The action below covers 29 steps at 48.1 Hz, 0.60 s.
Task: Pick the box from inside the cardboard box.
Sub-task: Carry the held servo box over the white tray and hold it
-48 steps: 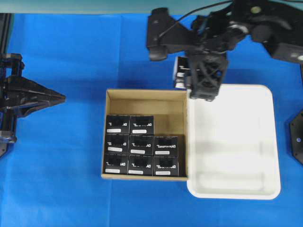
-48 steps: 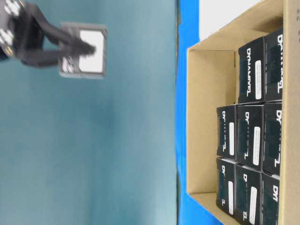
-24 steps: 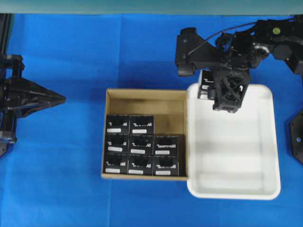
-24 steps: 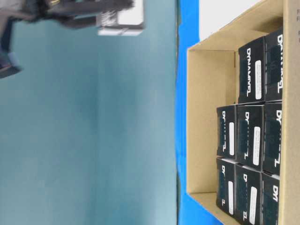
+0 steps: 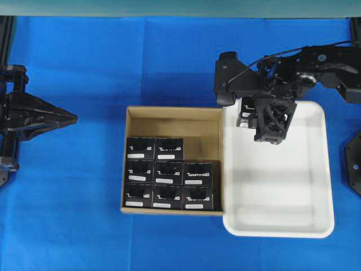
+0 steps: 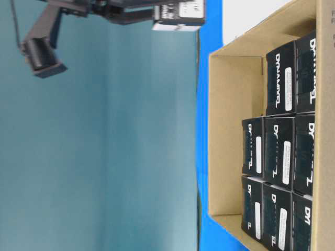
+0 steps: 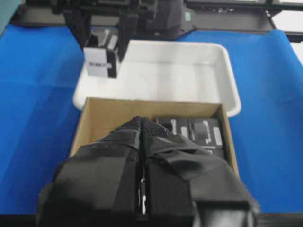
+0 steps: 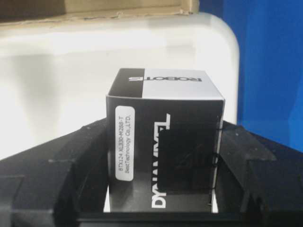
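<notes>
Over on the left, the left gripper (image 5: 70,117) sits well away from the cardboard box (image 5: 172,114), high over the blue cloth (image 5: 84,180), its taped fingers (image 7: 165,165) pressed together with nothing between them. It takes no part in the work, as far as I can judge.

In the middle, the cardboard box holds eight small black boxes (image 5: 168,180) in rows. The far strip of its floor is bare, and the slot at the right end of the first row is vacant.

To the right, the picking looks done: the box (image 8: 163,142) is out of the carton, gripped on both sides by the right gripper (image 5: 269,119), whose jaws stand partly apart, just wide enough for it. Gripper and box hang over the far-left corner of the white tray (image 5: 316,226), beside the carton's wall. From table level, the box is plainly clear of the surface. I'd judge that setting it down in the tray and letting go is what remains.

The right arm reaches in from the right edge, its wrist bent so the gripper points steeply down at the tray.
</notes>
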{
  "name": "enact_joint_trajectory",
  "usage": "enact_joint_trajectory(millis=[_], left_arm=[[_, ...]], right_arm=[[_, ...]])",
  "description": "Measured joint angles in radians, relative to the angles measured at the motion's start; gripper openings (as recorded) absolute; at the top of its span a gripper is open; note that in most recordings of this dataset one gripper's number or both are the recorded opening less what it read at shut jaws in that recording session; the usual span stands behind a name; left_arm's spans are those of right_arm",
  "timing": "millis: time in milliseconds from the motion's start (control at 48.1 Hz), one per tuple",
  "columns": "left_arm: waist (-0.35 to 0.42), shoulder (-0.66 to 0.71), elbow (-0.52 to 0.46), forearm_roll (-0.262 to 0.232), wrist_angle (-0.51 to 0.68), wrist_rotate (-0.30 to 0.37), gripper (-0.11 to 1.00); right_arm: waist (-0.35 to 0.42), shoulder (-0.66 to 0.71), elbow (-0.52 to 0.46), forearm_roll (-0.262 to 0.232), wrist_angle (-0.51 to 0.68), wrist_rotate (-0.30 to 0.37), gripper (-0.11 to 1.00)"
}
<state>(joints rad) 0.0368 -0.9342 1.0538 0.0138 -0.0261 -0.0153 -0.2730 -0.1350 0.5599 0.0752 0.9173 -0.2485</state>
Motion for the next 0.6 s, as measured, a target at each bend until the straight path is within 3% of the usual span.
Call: enact_joint_trajectory(millis=[603], left_arm=[[0.0, 0.002, 0.0, 0.0, 0.0, 0.002, -0.02]], right_arm=[[0.008, 0.091, 0.097, 0.0, -0.202, -0.037, 0.62]])
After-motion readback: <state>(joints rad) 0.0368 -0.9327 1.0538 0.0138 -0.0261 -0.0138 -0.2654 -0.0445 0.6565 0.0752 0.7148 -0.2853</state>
